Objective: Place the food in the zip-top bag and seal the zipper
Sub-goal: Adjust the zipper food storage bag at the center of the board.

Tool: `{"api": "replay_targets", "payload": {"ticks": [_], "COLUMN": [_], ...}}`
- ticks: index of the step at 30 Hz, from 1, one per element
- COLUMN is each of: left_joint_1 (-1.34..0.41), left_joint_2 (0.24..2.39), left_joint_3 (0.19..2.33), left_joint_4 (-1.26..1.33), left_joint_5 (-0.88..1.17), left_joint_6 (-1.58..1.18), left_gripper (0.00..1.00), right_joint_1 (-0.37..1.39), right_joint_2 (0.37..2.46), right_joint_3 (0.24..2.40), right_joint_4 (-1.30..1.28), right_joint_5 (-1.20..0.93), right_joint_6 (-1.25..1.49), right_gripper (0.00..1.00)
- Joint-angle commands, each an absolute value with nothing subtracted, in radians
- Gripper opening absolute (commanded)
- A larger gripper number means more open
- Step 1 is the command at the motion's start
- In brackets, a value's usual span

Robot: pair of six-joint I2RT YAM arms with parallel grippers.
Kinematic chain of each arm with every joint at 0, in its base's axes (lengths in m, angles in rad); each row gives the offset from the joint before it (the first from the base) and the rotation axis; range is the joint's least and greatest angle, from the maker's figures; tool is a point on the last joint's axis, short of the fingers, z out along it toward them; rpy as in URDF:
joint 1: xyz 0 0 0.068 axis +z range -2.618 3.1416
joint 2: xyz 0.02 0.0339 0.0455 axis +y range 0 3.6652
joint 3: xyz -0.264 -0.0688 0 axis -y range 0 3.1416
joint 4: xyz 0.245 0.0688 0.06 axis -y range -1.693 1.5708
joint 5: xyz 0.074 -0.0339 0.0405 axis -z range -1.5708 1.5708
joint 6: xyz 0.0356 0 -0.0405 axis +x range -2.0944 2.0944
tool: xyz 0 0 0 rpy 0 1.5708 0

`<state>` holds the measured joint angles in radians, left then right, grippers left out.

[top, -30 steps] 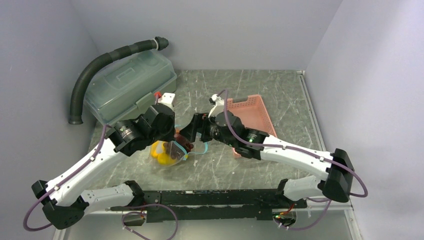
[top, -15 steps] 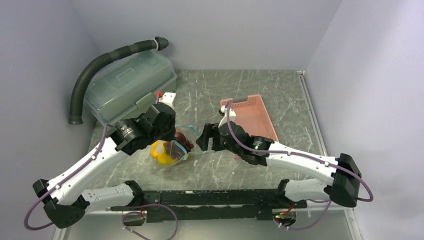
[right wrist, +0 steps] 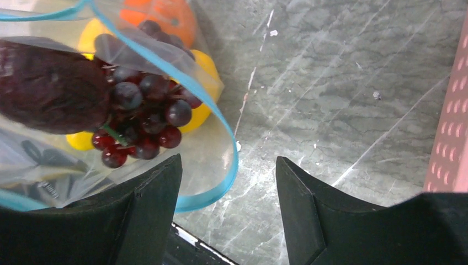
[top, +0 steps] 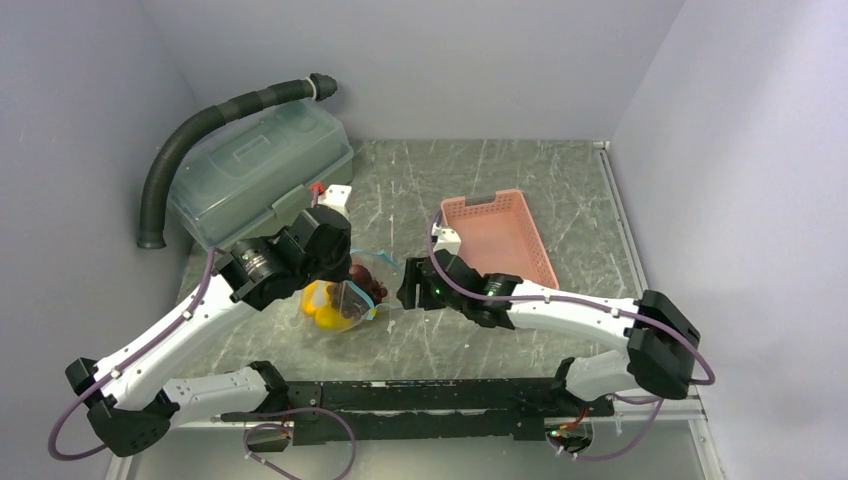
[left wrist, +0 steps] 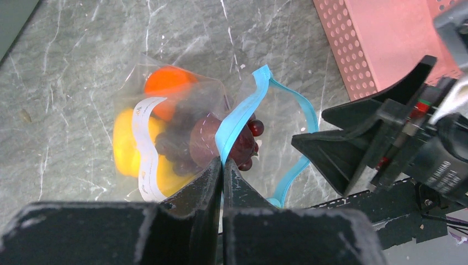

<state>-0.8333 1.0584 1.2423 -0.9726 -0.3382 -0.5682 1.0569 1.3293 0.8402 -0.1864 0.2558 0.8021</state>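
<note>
The top view looks steeply down from the near edge over the whole table [top: 585, 180]. The 2 wrist views look down close, sharing the zip-top bag [left wrist: 187, 105].

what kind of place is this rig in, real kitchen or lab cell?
Most likely a lab test cell, not a kitchen. Plain pale walls box in a marbled table, and the props are toy fruit in a zip-top bag, plus a pink basket.

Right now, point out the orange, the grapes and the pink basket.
orange [left wrist: 165, 83]: left wrist view, its upper half
grapes [right wrist: 144, 117]: right wrist view, middle of the bunch
pink basket [top: 497, 238]: top view, its bare floor
</note>
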Motion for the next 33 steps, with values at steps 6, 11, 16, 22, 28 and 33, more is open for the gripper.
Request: {"api": "replay_targets", "payload": {"ticks": [6,11,16,22,28,33], "left_joint_1": [-0.829,-0.829,-0.830,-0.830,-0.831,-0.830], "left_joint_2": [1.042,1.034,1.029,1.029,1.020,0.990], "left_joint_3": [1.280,1.279,1.280,1.296,1.314,1.315], "left_joint_4": [-0.971,-0.979,-0.984,-0.998,-1.014,-1.012], "left_joint_5": [-0.351,-0.355,-0.357,-0.372,-0.402,-0.432], "left_joint_6": [-0.563,-0.564,-0.568,-0.565,-0.563,-0.567], "left_gripper": [0.09,0.09,0.09,0.10,0.10,0.10], "right_joint_1": [1.023,1.020,1.020,1.020,1.020,1.020], "right_joint_2": [1.417,1.407,1.362,1.311,1.244,1.190], "right_joint_3": [0.875,0.882,0.919,1.005,1.081,1.135], "right_joint_4": [-0.077,-0.070,-0.113,-0.181,-0.265,-0.328], "right_joint_5": [0.175,0.177,0.208,0.222,0.247,0.253], "right_joint_6": [0.845,0.851,0.824,0.759,0.687,0.652], "right_gripper": [0.52,0.19,0.00,0.00,0.00,0.00]}}
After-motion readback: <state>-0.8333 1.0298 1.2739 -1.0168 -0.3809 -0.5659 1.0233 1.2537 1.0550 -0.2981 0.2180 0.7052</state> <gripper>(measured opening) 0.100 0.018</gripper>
